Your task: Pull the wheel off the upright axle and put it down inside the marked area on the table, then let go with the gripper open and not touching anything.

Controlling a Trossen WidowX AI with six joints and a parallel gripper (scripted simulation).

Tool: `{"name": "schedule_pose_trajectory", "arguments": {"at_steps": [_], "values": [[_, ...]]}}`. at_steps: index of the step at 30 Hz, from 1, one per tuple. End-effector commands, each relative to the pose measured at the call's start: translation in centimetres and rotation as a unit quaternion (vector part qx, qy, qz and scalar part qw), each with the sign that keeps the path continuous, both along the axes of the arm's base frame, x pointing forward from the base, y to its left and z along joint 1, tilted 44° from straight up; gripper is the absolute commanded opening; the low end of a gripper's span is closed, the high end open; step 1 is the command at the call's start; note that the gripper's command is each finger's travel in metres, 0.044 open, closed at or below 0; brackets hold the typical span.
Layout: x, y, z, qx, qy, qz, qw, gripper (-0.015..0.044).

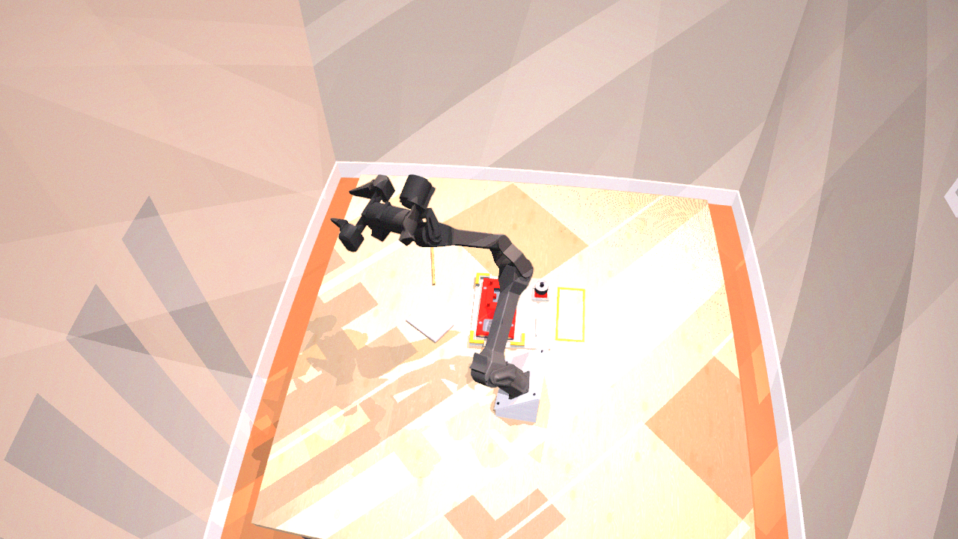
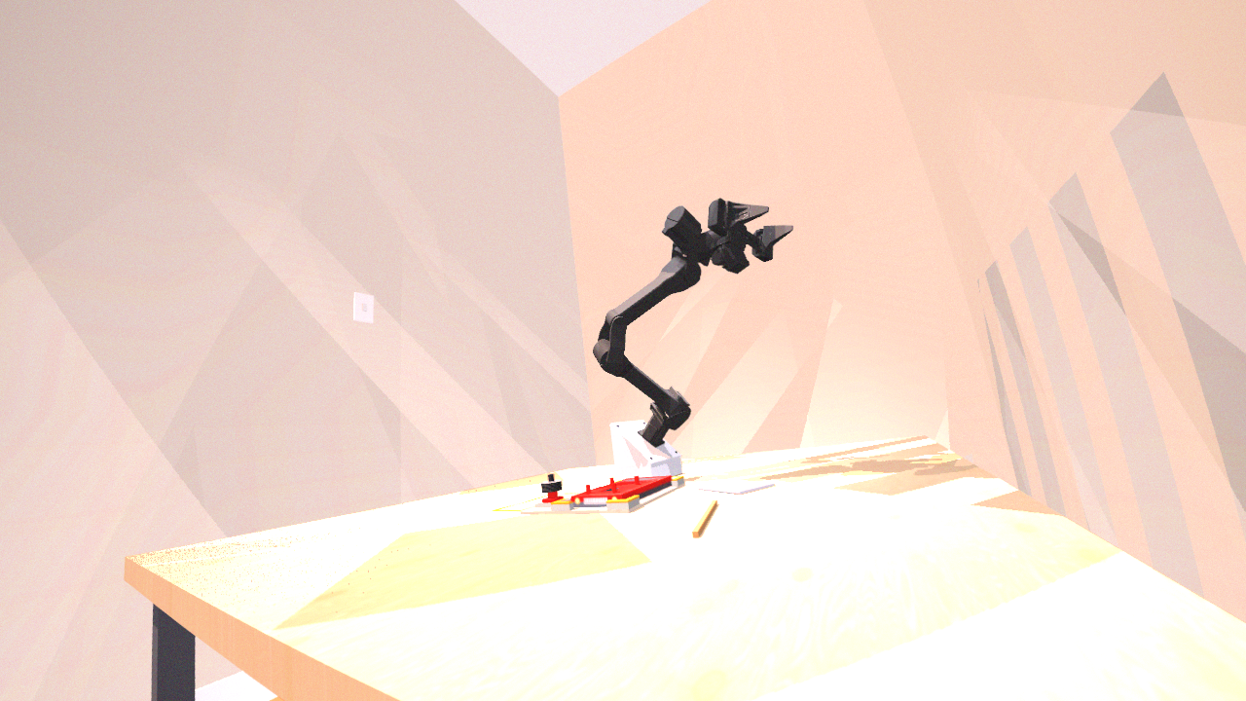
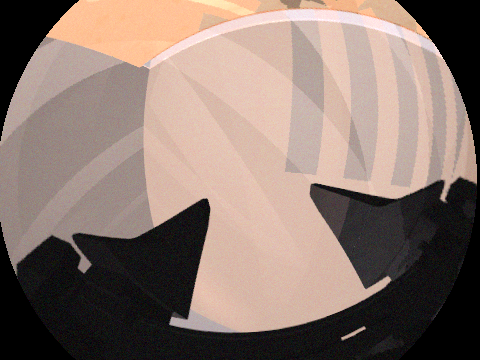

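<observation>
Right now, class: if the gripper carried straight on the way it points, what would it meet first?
Probably nothing on the table: the open gripper is raised, aimed past the table edge at the striped wall. The way looks free until there; depth is unclear.

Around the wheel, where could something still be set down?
Inside the yellow-outlined area right of the wheel, nothing shows. Crowded left: red board under the arm. The hand is open, high, far off.
</observation>
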State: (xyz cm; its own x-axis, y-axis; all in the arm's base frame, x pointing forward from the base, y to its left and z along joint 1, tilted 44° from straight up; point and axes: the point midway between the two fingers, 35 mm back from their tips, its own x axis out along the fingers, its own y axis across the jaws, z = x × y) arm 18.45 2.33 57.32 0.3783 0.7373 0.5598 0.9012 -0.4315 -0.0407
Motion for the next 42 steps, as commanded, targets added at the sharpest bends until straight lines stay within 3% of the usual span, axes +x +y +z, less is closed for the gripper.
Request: {"name": "schedule_pose_trajectory", "arguments": {"at_steps": [1,4,13,23,30,42], "values": [[-0.1,0.0,0.1,-0.001,-0.003,-0.002,1.0,0.0374],[-1.8,-0.1,0.9,-0.009,-0.041,-0.033,0.999,0.03],[-7.7,1.8,2.9,-0.063,-0.184,-0.142,0.97,0.03],[-12.2,7.0,3.0,-0.157,-0.324,-0.238,0.902,0.03],[-13.3,11.8,1.9,-0.232,-0.397,-0.281,0.842,0.03],[-10.9,19.4,-2.4,-0.371,-0.46,-0.307,0.746,0.03]]}}
